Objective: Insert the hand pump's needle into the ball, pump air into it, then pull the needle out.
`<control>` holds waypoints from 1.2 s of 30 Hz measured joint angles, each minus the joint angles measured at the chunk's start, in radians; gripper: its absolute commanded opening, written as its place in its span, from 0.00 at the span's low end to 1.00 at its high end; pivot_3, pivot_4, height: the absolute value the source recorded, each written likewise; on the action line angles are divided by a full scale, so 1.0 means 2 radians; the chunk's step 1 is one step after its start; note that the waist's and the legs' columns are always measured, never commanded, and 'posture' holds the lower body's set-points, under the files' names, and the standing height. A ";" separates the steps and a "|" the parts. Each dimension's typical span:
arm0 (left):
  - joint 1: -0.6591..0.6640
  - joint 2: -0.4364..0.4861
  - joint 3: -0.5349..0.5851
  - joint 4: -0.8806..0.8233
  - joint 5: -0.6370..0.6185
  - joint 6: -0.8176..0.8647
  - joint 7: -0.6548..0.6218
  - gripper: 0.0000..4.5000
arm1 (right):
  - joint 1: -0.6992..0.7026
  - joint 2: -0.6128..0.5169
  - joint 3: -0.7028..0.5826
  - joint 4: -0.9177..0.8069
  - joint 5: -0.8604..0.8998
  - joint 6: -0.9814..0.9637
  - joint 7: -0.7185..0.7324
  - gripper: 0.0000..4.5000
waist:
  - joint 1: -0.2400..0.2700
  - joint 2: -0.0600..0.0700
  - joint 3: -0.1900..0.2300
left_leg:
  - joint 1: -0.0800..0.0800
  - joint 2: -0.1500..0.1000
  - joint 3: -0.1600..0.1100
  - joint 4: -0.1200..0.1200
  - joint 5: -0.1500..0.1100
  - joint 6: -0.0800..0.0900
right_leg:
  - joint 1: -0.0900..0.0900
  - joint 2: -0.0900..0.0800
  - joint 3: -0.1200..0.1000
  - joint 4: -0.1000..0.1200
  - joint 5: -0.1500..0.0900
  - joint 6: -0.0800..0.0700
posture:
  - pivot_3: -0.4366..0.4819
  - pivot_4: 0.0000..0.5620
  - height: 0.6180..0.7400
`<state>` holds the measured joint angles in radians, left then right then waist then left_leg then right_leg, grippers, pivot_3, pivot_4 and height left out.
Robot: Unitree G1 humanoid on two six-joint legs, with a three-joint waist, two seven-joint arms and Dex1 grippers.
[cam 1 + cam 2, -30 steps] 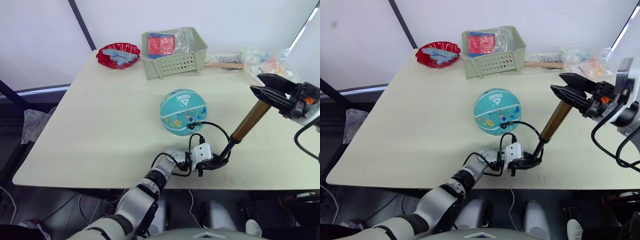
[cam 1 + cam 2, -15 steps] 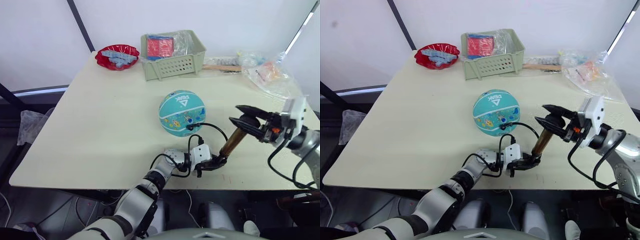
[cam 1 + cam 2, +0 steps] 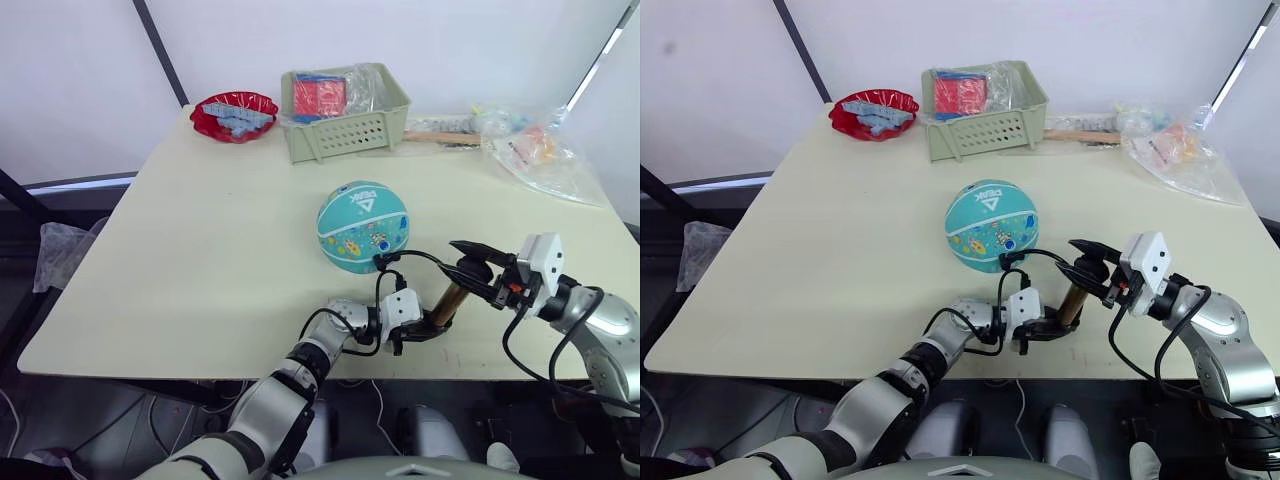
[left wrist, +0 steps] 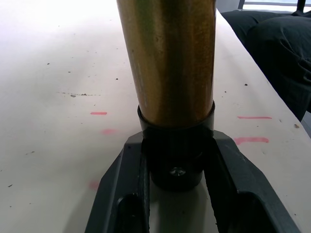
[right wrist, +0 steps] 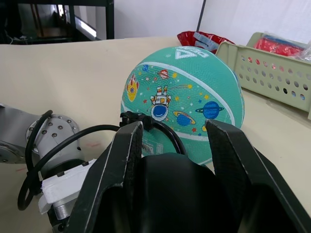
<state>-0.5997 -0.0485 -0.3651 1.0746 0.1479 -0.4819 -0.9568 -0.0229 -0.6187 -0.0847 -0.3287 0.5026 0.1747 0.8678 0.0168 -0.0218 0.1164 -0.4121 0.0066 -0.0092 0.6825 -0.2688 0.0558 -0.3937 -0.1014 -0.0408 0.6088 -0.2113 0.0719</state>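
Ball (image 3: 363,226) sits mid-table, hose (image 3: 415,256) plugged into its near side, so the needle looks seated. Hand pump (image 3: 449,300) stands near the front edge; left gripper (image 4: 173,170) clamps its base cap, right gripper (image 3: 470,272) is closed around the black handle, pushed low. Stroke straight along the barrel, base pinned, hose slack.

The hand pump (image 4: 167,63) had a glossy gold-bronze metal barrel with faint speckling and a matt black plastic end cap. The ball (image 3: 363,226) looked like matt pebbled rubber. The table (image 3: 220,230) was smooth matt cream, lightly scuffed. The basket (image 3: 345,125) looked like pale green perforated plastic, the bags (image 3: 540,150) crinkled clear film
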 measured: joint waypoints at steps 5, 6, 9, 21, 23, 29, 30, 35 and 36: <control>-0.003 -0.003 0.000 -0.002 0.000 -0.001 -0.007 0.23 | -0.004 -0.029 -0.030 -0.020 0.037 0.052 0.000 0.35 | 0.001 0.004 0.003 | -0.001 0.000 0.000 0.000 0.000 0.000 | -0.001 0.000 0.000 0.000 0.000 0.000 | 0.48 0.27 0.98; -0.004 -0.003 0.000 -0.002 0.000 -0.001 -0.008 0.23 | -0.005 -0.033 -0.036 -0.023 0.044 0.058 0.000 0.35 | 0.001 0.004 0.004 | -0.001 -0.001 0.000 0.000 0.000 0.000 | -0.001 -0.001 0.000 0.000 0.000 0.000 | 0.48 0.27 0.98; -0.005 -0.004 0.000 -0.002 0.000 -0.002 -0.009 0.23 | -0.020 -0.053 -0.063 -0.039 0.078 0.086 0.000 0.35 | 0.001 0.006 0.006 | -0.001 -0.001 0.000 0.000 0.000 0.000 | -0.001 -0.001 0.000 0.000 0.000 0.000 | 0.48 0.27 0.98; -0.007 -0.004 0.000 -0.002 0.000 -0.003 -0.009 0.23 | -0.085 -0.105 -0.137 -0.050 0.166 0.134 0.004 0.34 | 0.002 0.006 0.009 | -0.001 -0.001 0.001 0.000 0.000 0.000 | -0.001 -0.001 0.000 0.000 0.000 0.000 | 0.48 0.27 0.98; -0.007 -0.003 0.000 -0.002 0.000 -0.003 -0.009 0.23 | -0.102 -0.116 -0.145 -0.049 0.184 0.146 0.004 0.34 | 0.001 0.006 0.009 | -0.001 -0.001 0.001 0.000 0.000 0.000 | -0.001 -0.001 0.000 0.000 0.000 0.000 | 0.48 0.27 0.98; -0.006 -0.003 0.000 -0.002 0.000 -0.003 -0.010 0.23 | -0.110 -0.128 -0.162 -0.054 0.203 0.160 0.001 0.34 | 0.002 0.006 0.010 | -0.001 -0.001 0.001 0.000 0.000 0.000 | -0.001 -0.001 0.000 0.000 0.000 0.000 | 0.48 0.27 0.98; -0.005 -0.003 0.000 -0.002 0.000 -0.003 -0.010 0.23 | -0.107 -0.127 -0.163 -0.057 0.202 0.160 0.001 0.34 | 0.002 0.006 0.010 | -0.001 -0.001 0.001 0.000 0.000 0.000 | -0.001 -0.001 0.000 0.000 0.000 0.000 | 0.48 0.27 0.98; -0.003 -0.003 0.000 -0.002 0.000 -0.003 -0.006 0.23 | -0.055 -0.109 -0.148 -0.073 0.160 0.116 0.004 0.34 | 0.001 0.004 0.008 | -0.001 -0.001 0.000 0.000 0.000 0.000 | 0.000 -0.001 0.000 0.000 0.000 0.000 | 0.48 0.27 0.98; -0.002 -0.003 0.000 -0.002 0.000 -0.003 -0.005 0.23 | -0.048 -0.105 -0.141 -0.073 0.153 0.110 0.004 0.34 | 0.001 0.003 0.007 | -0.001 -0.001 0.000 0.000 0.000 0.000 | 0.000 -0.001 0.000 0.000 0.000 0.000 | 0.48 0.27 0.98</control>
<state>-0.6031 -0.0536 -0.3648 1.0701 0.1481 -0.4877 -0.9672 -0.1194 -0.8286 -0.3667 -0.4746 0.8080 0.3948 0.8753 0.0192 -0.0158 0.1312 -0.4133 0.0054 -0.0083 0.6829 -0.2687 0.0560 -0.3943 -0.1030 -0.0406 0.6086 -0.2112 0.0721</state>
